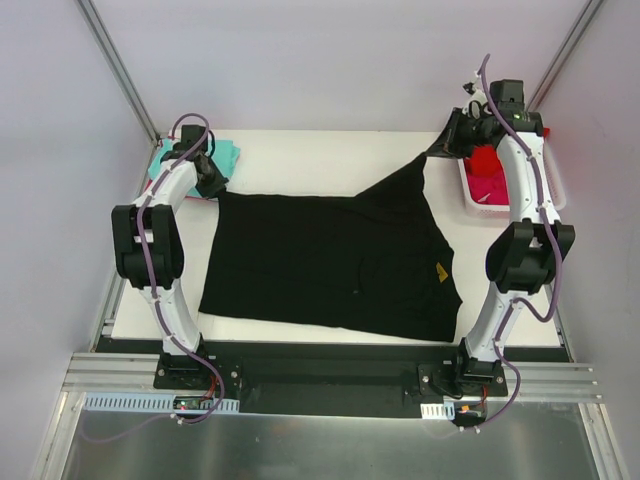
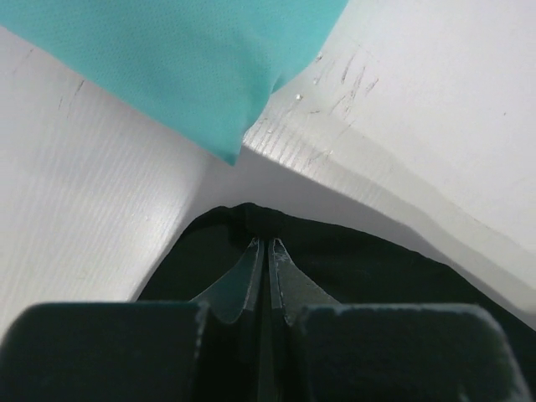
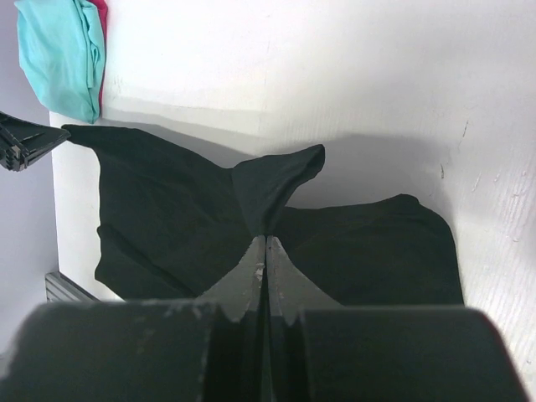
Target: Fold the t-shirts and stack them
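A large black t-shirt (image 1: 330,260) lies spread over the white table. My left gripper (image 1: 212,183) is shut on its far left corner (image 2: 261,219), low by the table. My right gripper (image 1: 447,147) is shut on its far right corner (image 3: 272,180) and holds that corner lifted above the table. A folded teal t-shirt (image 1: 225,155) lies at the far left, beside my left gripper; it also shows in the left wrist view (image 2: 184,59) and the right wrist view (image 3: 59,50). Red and pink shirts (image 1: 488,175) sit in the basket at the far right.
A white plastic basket (image 1: 553,190) stands at the table's far right, behind my right arm. A thin red edge (image 3: 102,33) shows under the teal shirt. White walls close in the table. The table's front edge (image 1: 330,338) runs just before the arm bases.
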`<state>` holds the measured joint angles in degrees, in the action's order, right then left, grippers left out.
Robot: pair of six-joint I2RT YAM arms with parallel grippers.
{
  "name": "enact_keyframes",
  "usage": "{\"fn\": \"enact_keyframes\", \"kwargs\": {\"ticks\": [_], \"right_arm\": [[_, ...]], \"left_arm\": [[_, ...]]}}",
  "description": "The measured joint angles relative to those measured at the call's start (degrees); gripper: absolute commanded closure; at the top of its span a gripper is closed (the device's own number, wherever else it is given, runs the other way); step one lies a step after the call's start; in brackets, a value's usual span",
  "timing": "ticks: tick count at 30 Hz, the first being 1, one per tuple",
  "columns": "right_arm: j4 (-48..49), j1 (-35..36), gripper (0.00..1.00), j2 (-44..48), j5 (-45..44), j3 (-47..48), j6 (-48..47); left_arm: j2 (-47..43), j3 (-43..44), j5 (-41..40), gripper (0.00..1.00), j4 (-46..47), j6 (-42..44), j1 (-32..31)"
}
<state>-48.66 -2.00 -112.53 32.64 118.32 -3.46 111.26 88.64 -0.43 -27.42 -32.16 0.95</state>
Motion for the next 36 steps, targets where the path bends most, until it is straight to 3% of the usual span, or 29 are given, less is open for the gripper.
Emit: {"fn": "enact_keyframes", "kwargs": {"ticks": [10,22,36], "right_arm": [[-0.04,0.02,0.99,8.15,0.0,-5.66,0.02],[0.42,0.61,0.99,19.04,-0.57,-22.6,0.0],[-0.61,1.84,0.99,28.68,-2.54,-30.03,0.0]], "left_arm": [[-2.78,-3.54,0.0,1.0,-1.31,0.2,1.05],[-8.33,-8.0,0.04,1.0,-1.97,0.26,1.4],[-16.22,-15.58,0.13,1.0,-2.1,0.22,1.42]]}}
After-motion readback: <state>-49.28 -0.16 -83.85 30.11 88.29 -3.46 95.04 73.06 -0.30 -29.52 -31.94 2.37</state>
